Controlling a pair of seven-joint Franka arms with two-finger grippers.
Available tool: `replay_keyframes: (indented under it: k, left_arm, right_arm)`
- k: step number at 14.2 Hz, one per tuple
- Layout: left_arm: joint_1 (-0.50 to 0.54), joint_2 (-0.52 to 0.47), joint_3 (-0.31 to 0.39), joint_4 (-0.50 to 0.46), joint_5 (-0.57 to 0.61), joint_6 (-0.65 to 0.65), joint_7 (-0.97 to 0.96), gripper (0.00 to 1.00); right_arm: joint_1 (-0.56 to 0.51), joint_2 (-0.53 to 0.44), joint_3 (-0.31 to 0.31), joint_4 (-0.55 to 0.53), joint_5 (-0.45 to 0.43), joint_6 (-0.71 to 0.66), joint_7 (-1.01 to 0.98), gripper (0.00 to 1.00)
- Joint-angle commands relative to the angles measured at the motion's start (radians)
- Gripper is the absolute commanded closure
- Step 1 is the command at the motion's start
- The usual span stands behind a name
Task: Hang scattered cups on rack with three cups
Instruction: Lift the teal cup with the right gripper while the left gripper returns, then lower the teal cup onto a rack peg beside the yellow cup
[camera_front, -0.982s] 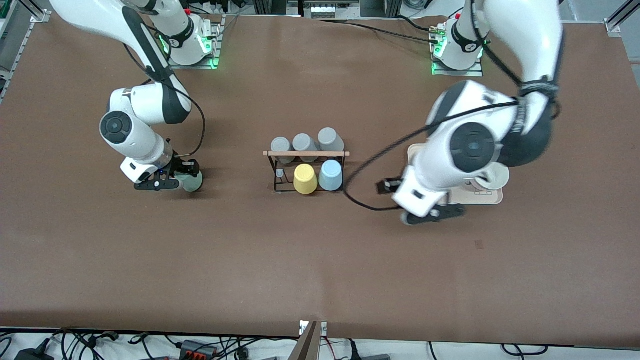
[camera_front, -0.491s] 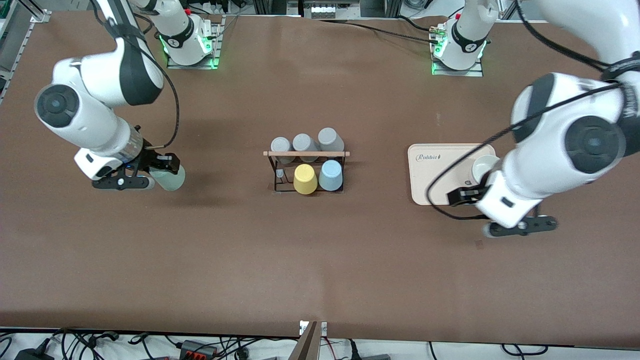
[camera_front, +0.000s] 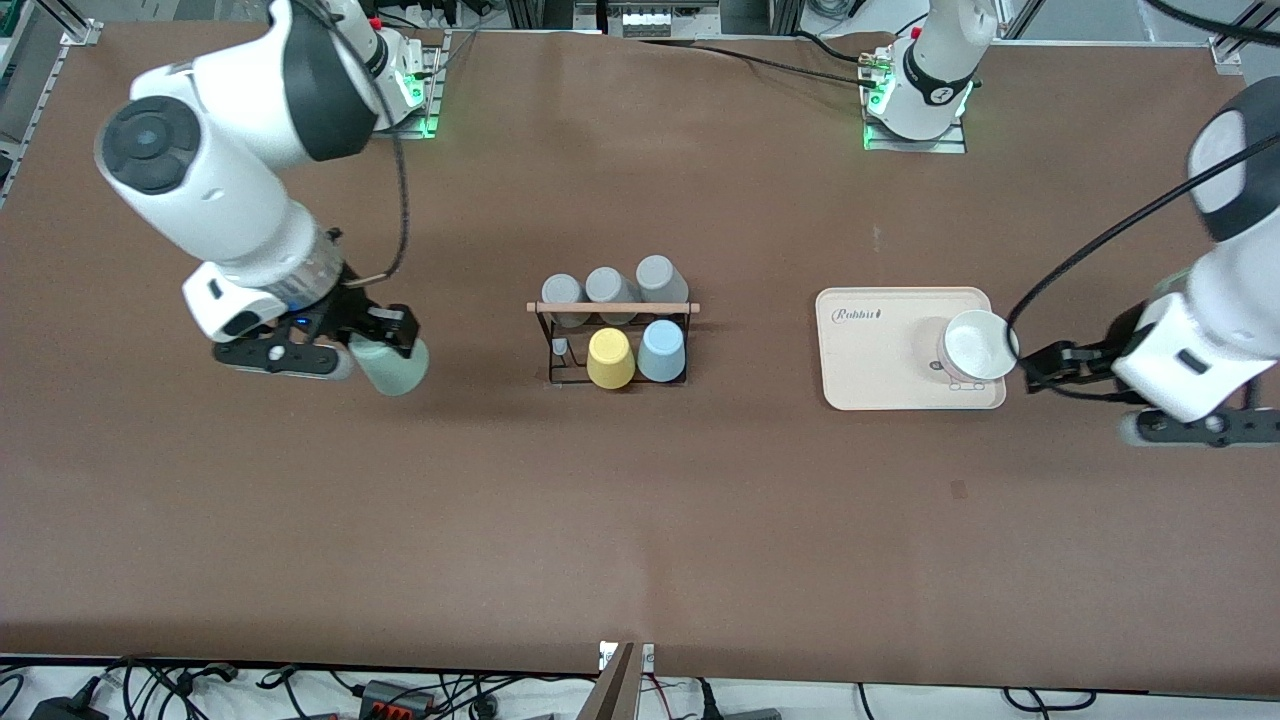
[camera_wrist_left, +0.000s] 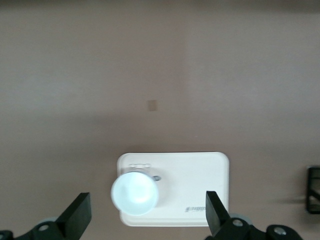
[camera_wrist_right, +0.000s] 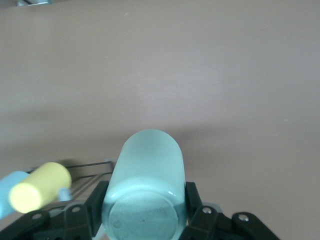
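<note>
Right gripper (camera_front: 372, 343) clamped on the sage green cup (camera_front: 392, 364), held over bare table toward the right arm's end, left gripper (camera_wrist_left: 145, 220) spread wide and empty, half cut off, beside the beige tray (camera_front: 870, 375), light blue cup (camera_front: 661, 351) hung on the rack (camera_front: 613, 308) beside the yellow cup (camera_front: 610, 358), grey cups (camera_front: 610, 286) partly hidden by the rod.

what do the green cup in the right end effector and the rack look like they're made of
Green cup, held by the right end effector: probably matte plastic or silicone, with a smooth, even pale colour and a soft sheen rather than a glazed glare. Rack: thin black wire, likely coated metal, with a light, unpainted-looking wooden rod across the top.
</note>
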Motion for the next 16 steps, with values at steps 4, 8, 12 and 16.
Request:
replay_keyframes:
  k: [4,8,12,16]
  left_arm:
    - [0.049,-0.17,0.038,-0.237,0.006,0.06,0.051,0.0]
    - [0.075,-0.219,0.038,-0.271,-0.039,0.065,0.049,0.0]
    - [0.075,-0.245,0.025,-0.285,-0.039,0.058,0.045,0.0]
    - [0.074,-0.296,0.019,-0.381,-0.039,0.104,0.043,0.0]
  right_arm:
    - [0.13,0.133,-0.009,0.144,0.012,0.009,0.092,0.77]
    - [0.175,0.176,-0.009,0.144,0.012,0.022,0.055,0.77]
    - [0.209,0.213,-0.007,0.141,0.015,0.047,0.066,0.77]
    - [0.219,0.222,0.022,0.106,0.012,0.055,0.069,0.77]
